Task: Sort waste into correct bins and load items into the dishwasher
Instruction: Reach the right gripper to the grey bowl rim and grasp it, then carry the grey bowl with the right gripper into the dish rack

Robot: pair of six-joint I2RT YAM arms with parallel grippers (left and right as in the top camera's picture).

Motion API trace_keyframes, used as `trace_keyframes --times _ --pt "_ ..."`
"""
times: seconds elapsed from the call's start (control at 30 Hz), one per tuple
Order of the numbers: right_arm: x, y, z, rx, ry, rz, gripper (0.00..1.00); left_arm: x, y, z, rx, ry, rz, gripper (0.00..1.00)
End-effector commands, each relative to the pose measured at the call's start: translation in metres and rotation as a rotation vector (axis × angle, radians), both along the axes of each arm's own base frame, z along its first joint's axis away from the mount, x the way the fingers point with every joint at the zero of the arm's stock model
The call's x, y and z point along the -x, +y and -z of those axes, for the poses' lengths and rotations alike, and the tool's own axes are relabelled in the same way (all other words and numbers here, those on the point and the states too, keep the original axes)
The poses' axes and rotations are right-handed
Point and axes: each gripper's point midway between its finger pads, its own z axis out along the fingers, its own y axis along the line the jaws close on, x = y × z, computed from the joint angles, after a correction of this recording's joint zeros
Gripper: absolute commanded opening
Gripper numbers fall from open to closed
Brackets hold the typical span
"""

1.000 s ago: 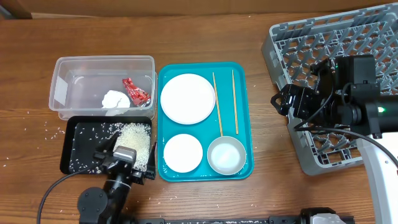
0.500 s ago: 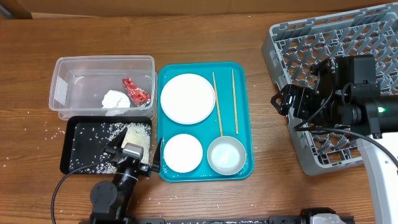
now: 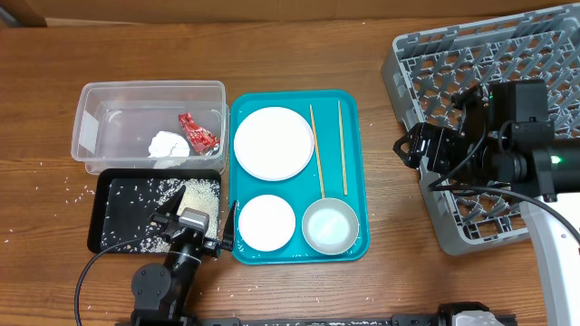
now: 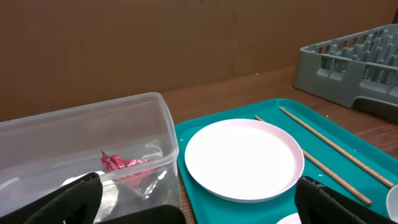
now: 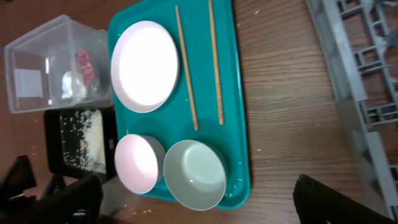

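Between teal tray and grey rack, open tabletop.

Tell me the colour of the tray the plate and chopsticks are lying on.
The tray is teal, a solid colour with no pattern; the overhead view shows it best.

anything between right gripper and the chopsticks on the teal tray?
Nothing visible. Only bare table lies between the right gripper and the chopsticks. They lie flat on the teal tray, with the plate beyond them.
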Motion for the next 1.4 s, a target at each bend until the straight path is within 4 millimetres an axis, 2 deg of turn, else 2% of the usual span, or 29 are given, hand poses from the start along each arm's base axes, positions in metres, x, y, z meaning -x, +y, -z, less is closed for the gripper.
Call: trace_keyframes --times 0.0,0.07,0.1,0.13,0.17,0.2,0.33,0.37,0.4,0.43,0.47,0.53,0.57,0.6,0.63,0.73,0.8,0.83,0.87,0.9,0.97,1.03,1.13,1.23,1.27,1.37 --pt "-0.005 0.03 -0.024 -0.164 -0.071 -0.094 1.0 0.0 -0.001 0.001 -0.02 -0.013 0.012 1.0" --pt "-0.01 0.043 -0.033 -0.193 -0.125 -0.144 1.0 0.0 -0.001 0.001 -0.02 -0.013 0.012 1.0" --pt "-0.01 0.05 -0.031 -0.158 -0.134 -0.164 0.96 0.0 -0.001 0.001 -0.02 -0.013 0.012 1.0" --pt "-0.008 0.054 -0.026 -0.117 -0.131 -0.175 0.93 0.0 -0.001 0.001 -0.02 -0.013 0.012 1.0" --pt "-0.007 0.057 -0.019 -0.06 -0.128 -0.186 0.83 0.0 -0.001 0.001 -0.02 -0.013 0.012 1.0" --pt "-0.004 0.062 -0.011 0.005 -0.12 -0.204 0.8 0.0 -0.001 0.001 -0.02 -0.013 0.012 1.0" --pt "0.008 0.075 0.024 0.207 -0.017 -0.18 0.79 0.0 -0.001 0.001 -0.02 -0.013 0.012 1.0" --pt "0.012 0.08 0.034 0.226 0.016 -0.193 0.79 0.0 -0.001 0.001 -0.02 -0.013 0.012 1.0" --pt "0.018 0.089 0.054 0.243 0.085 -0.209 0.79 0.0 -0.001 0.001 -0.02 -0.013 0.012 1.0" --pt "0.02 0.091 0.06 0.251 0.102 -0.218 0.79 0.0 -0.001 0.001 -0.02 -0.013 0.012 1.0" --pt "0.024 0.094 0.075 0.273 0.142 -0.237 0.79 0.0 -0.001 0.001 -0.02 -0.013 0.012 1.0" --pt "0.03 0.092 0.096 0.303 0.208 -0.249 0.77 0.0 -0.001 0.001 -0.02 -0.013 0.012 1.0" --pt "0.039 0.087 0.123 0.34 0.282 -0.263 0.77 0.0 -0.001 0.001 -0.02 -0.013 0.012 1.0" --pt "0.042 0.084 0.133 0.349 0.305 -0.264 0.76 0.0 -0.001 0.001 -0.02 -0.013 0.012 1.0" --pt "0.049 0.084 0.151 0.345 0.339 -0.281 0.77 0.0 -0.001 0.001 -0.02 -0.013 0.012 1.0" --pt "0.056 0.087 0.181 0.323 0.342 -0.339 0.77 0.0 -0.001 0.001 -0.02 -0.013 0.012 1.0" --pt "0.055 0.083 0.193 0.332 0.332 -0.323 0.72 0.0 -0.001 0.001 -0.02 -0.013 0.012 1.0" --pt "0.055 0.083 0.196 0.328 0.33 -0.317 0.69 0.0 -0.001 0.001 -0.02 -0.013 0.012 1.0" --pt "0.056 0.082 0.203 0.324 0.329 -0.31 0.57 0.0 -0.001 0.001 -0.02 -0.013 0.012 1.0" --pt "0.058 0.082 0.206 0.324 0.331 -0.307 0.51 0.0 -0.001 0.001 -0.02 -0.013 0.012 1.0" --pt "0.061 0.08 0.21 0.328 0.339 -0.308 0.47 0.0 -0.001 0.001 -0.02 -0.013 0.012 1.0" --pt "0.063 0.079 0.212 0.331 0.346 -0.309 0.33 0.0 -0.001 0.001 -0.02 -0.013 0.012 1.0" --pt "0.066 0.077 0.214 0.335 0.359 -0.31 0.31 0.0 -0.001 0.001 -0.02 -0.013 0.012 1.0" --pt "0.066 0.077 0.214 0.335 0.358 -0.31 0.19 0.0 -0.001 0.001 -0.02 -0.013 0.012 1.0" --pt "0.066 0.077 0.214 0.335 0.356 -0.309 0.1 0.0 -0.001 0.001 -0.02 -0.013 0.012 1.0" --pt "0.064 0.078 0.213 0.333 0.35 -0.309 0.06 0.0 -0.001 0.001 -0.02 -0.013 0.012 1.0"
